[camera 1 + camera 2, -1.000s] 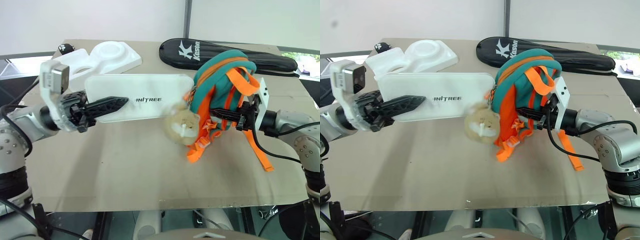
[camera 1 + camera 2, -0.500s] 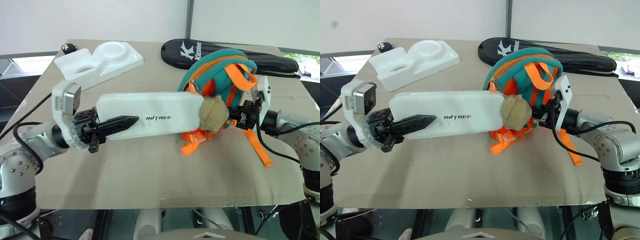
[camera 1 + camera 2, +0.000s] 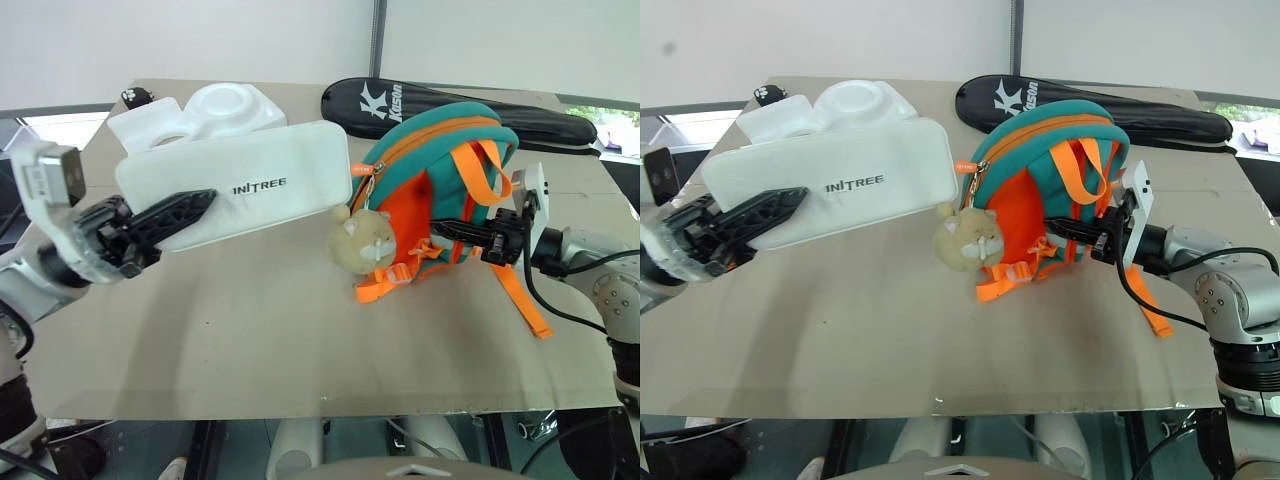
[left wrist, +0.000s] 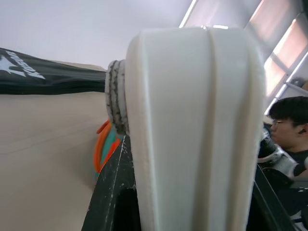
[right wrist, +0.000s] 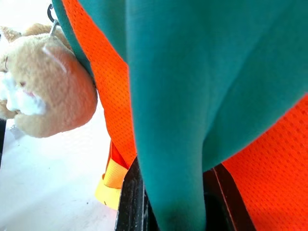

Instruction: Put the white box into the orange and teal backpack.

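- Your left gripper point(image 3: 190, 204) is clamped on the near end of the flat white plastic box with dark lettering point(image 3: 240, 182), holding it off the table.
- Half a second ago the box's far end reached the small orange and teal backpack point(image 3: 440, 190) and overlapped the tan plush toy point(image 3: 365, 240). Now the box sits back from the bag, tilted up at its far end, with a gap between its rounded corner and the zip edge.
- Read that as a failed or aborted entry: the box is not inside yet, and you need another approach.
- Your right gripper point(image 3: 478, 236) is pinched shut on the bag's fabric, with teal cloth pressed between its fingers in the right wrist view, keeping the bag propped up.
- The plush toy hangs just past the box's far corner, between it and the bag opening, so it may block you again.
- Beyond your left gripper lie the bulky white foam tray point(image 3: 205, 112) and the long black racket case point(image 3: 450, 105), both clear of the path.
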Tool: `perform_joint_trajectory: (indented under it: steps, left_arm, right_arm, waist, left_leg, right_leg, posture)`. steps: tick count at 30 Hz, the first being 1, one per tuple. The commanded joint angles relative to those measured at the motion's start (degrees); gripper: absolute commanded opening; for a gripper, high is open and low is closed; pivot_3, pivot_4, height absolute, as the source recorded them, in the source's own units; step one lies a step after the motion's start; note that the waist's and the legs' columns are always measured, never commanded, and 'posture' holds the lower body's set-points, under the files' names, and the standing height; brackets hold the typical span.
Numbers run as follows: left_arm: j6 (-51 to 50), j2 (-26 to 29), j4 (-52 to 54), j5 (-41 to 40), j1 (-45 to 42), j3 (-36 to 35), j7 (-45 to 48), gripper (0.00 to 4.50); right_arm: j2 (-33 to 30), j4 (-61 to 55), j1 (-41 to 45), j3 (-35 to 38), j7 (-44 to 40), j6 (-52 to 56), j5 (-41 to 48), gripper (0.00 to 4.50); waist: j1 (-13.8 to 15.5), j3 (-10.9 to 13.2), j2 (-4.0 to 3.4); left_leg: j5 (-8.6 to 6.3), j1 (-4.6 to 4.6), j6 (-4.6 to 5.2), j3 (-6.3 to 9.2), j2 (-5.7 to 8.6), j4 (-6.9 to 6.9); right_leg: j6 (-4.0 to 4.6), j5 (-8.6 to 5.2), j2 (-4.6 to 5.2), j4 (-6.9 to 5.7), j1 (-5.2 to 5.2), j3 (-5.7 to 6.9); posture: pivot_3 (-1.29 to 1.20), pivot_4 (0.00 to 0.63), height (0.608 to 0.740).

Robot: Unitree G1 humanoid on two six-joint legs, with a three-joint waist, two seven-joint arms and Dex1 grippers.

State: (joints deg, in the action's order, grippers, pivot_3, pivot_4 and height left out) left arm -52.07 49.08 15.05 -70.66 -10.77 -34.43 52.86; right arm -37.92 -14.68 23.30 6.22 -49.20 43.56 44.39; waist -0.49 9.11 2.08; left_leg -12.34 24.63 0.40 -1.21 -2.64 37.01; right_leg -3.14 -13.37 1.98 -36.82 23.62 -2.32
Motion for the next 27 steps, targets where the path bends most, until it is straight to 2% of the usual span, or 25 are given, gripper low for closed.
perform_joint_trajectory:
  steps: [1, 8, 14, 19, 27]
  left_arm:
    - [6.39, -1.55, 3.33, 5.15, -0.25, 2.13, 0.79, 0.96]
    - [13.91, -4.58, 8.94, 13.76, 0.99, 9.66, 2.01, 0.96]
    - [14.54, -5.24, 10.82, 12.17, 0.12, 11.05, 1.70, 0.96]
    - [15.75, -1.22, 13.55, 13.21, 3.53, 10.52, 8.22, 0.96]
    - [17.06, 2.25, 11.85, 15.03, 2.77, 11.76, 12.55, 0.96]
  right_arm:
    - [-0.76, -0.94, -0.16, 2.60, -0.77, -0.97, 0.80, 0.00]
    - [-0.72, -2.32, -0.47, 3.25, -0.72, -0.02, 1.84, 0.00]
    - [-0.56, -2.38, 0.27, 2.94, 0.01, 0.94, 2.32, 0.00]
    - [-1.24, -0.67, 0.46, 2.61, -0.01, 1.58, 1.46, 0.00]
    - [-1.10, 0.54, 1.50, 2.59, -0.25, 1.43, 1.22, 0.00]
  waist:
    - [-0.05, 0.00, 0.01]
    - [0.16, -0.01, 0.01]
    - [0.18, -0.01, 0.01]
    - [0.04, -0.01, 0.00]
    - [0.00, -0.01, 0.00]
  left_leg:
    - [0.00, 0.00, 0.00, 0.01, 0.00, 0.00]
    - [0.00, 0.02, 0.00, -0.01, 0.00, -0.01]
    - [0.00, 0.01, 0.00, 0.00, 0.01, 0.03]
    - [0.00, 0.03, 0.00, -0.01, 0.00, 0.03]
    - [0.00, -0.01, 0.00, -0.01, 0.00, 0.02]
  right_leg:
    - [0.00, 0.00, 0.00, 0.00, 0.00, 0.00]
    - [-0.01, 0.01, 0.00, 0.02, 0.00, -0.01]
    - [-0.01, 0.01, -0.01, 0.00, -0.01, -0.02]
    - [-0.02, 0.01, -0.01, 0.01, -0.01, -0.02]
    - [-0.01, 0.00, -0.01, 0.00, -0.01, -0.02]
  posture:
    - [0.00, 0.150, 0.740]
    - [0.00, 0.150, 0.740]
    - [0.00, 0.150, 0.740]
    - [0.00, 0.150, 0.740]
    - [0.00, 0.150, 0.740]
